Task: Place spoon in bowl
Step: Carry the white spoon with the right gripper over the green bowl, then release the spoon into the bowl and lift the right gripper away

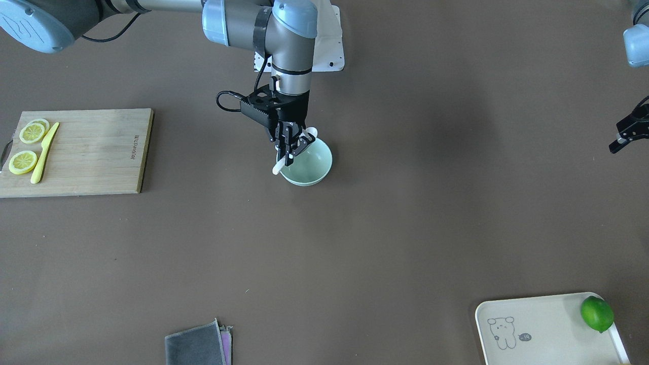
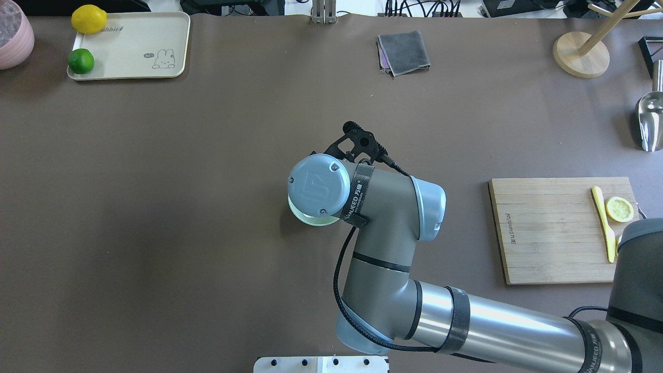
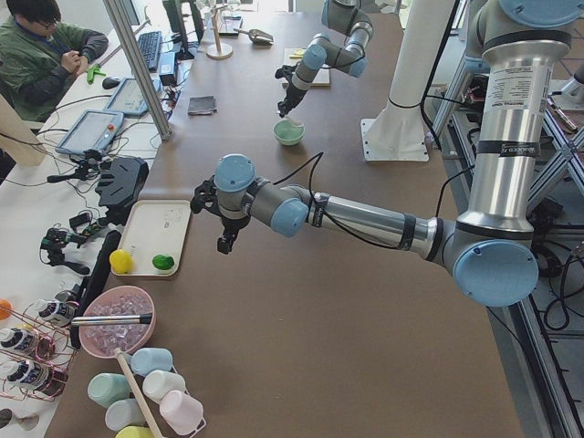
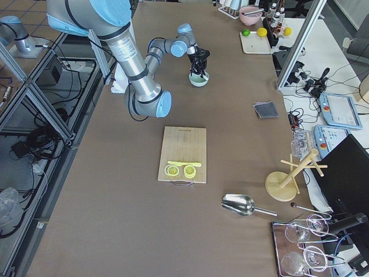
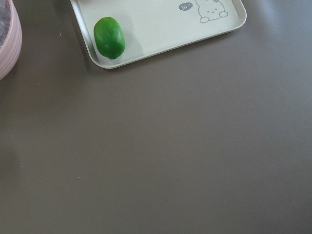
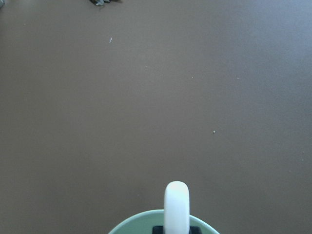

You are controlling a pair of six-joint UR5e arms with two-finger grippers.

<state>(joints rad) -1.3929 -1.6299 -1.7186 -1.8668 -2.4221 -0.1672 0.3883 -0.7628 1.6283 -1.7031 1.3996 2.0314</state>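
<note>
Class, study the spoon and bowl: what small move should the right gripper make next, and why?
Probably lower slightly, then open: the right gripper holds the spoon just over the bowl, its handle end past the rim, not yet released.

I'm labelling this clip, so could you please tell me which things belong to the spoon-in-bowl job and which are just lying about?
Job: spoon, bowl, right gripper (jaws shut on the spoon).

Lying about: board, knife, lemon slices, cloth, tray, lime, lemon, scoop.
</note>
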